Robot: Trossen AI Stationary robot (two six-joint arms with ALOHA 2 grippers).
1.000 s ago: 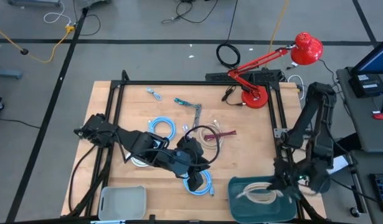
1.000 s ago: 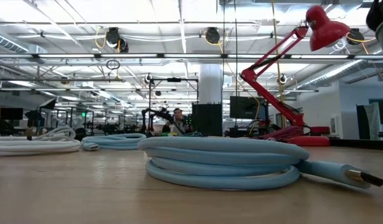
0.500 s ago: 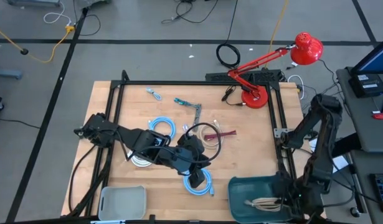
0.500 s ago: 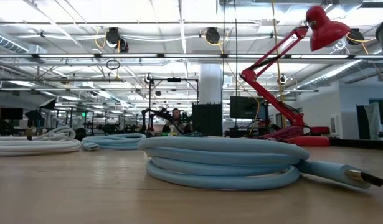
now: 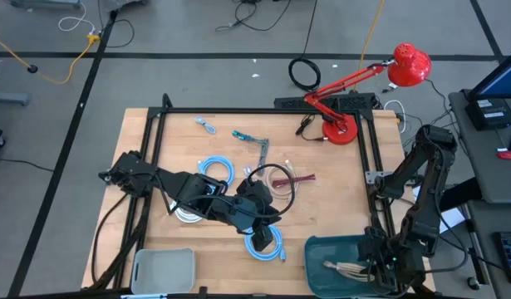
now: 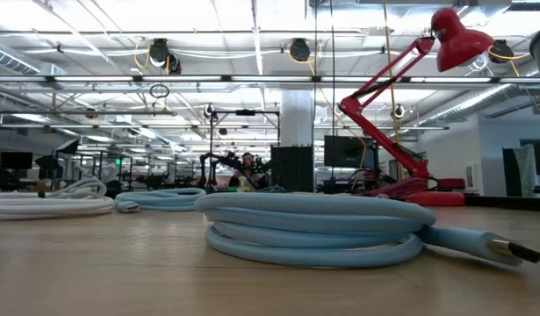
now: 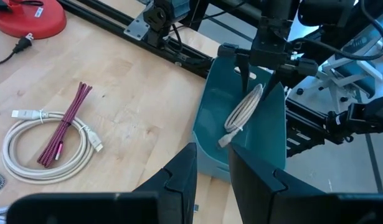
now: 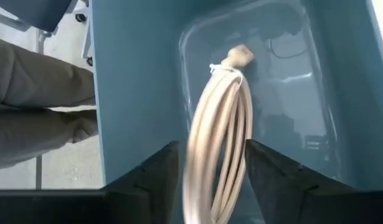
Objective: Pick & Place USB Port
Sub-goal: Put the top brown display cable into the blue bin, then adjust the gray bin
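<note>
- Over the last second the coiled beige USB cable (image 5: 348, 268) has gone from a spread loop lying across the teal plastic bin (image 5: 321, 249) to a narrow bundle hanging edge-on inside it, and the right gripper (image 5: 378, 264) has come down with it at the bin's right side.
- The cable sits between that gripper's fingers, which are opening around the coil; its free plug end (image 8: 240, 55) points away from them, toward the bin floor.
- I judge it light and floppy, with a smooth jacket: loops will sag and slip apart if only one strand is caught, so the hold belongs across the whole bundle, near its tie.
- The left gripper (image 7: 211, 165) waits well off, over the wooden tabletop (image 5: 155, 149), its fingers standing slightly apart on nothing.
- Farther out lie a second beige coil with a maroon strap (image 7: 65, 122), light-blue coiled cables (image 5: 264, 241), and a red desk lamp (image 5: 355, 91).
</note>
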